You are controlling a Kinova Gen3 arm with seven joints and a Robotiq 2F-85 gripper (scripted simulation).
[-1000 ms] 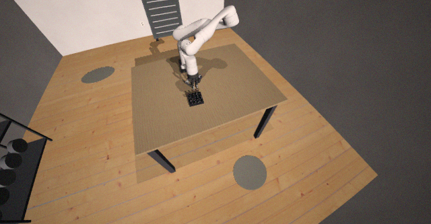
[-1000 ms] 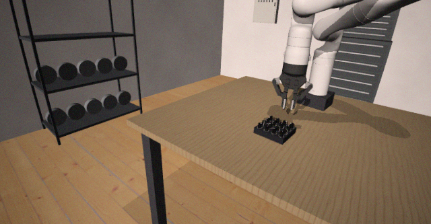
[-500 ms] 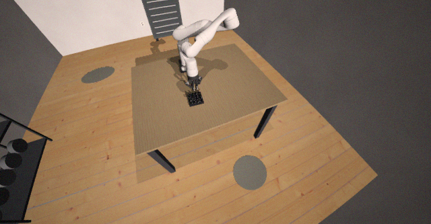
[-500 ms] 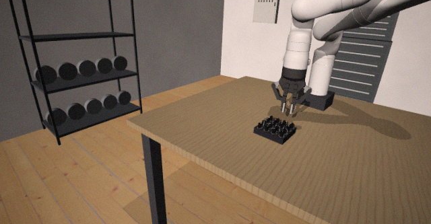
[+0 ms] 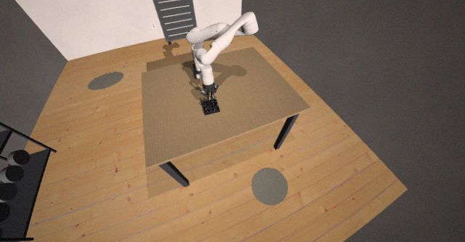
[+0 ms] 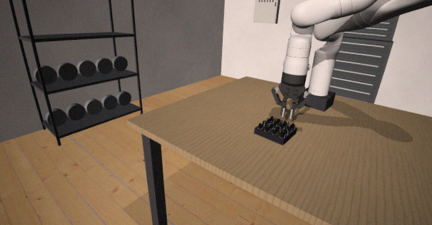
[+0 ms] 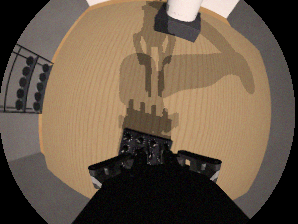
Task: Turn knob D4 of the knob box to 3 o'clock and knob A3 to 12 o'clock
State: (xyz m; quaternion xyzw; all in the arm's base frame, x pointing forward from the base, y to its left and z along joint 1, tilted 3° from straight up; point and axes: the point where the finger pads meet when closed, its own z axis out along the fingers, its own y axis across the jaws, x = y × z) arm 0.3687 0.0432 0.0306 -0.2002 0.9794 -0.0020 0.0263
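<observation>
The black knob box (image 5: 212, 113) (image 6: 268, 136) (image 7: 168, 143) stands flat on the table (image 5: 174, 126) (image 6: 354, 171) (image 7: 210, 115), with rows of black knobs on top. The lines, marks and printed names are too small to read, so no knob's direction can be told. My gripper (image 5: 211, 98) (image 6: 287, 117) points down above the edge of the box nearest to the arm's base. Its fingers stand a little apart with nothing between them, and the tips look clear of the knobs. In the wrist view the gripper's dark body hides part of the box.
The arm's base (image 6: 320, 101) (image 7: 176, 24) stands on the table beyond the box. Shadows of the arm and gripper lie between the base and the box. A shelf rack (image 6: 91, 83) with round dark items stands away from the table. A grey cabinet (image 5: 176, 13) is behind the arm.
</observation>
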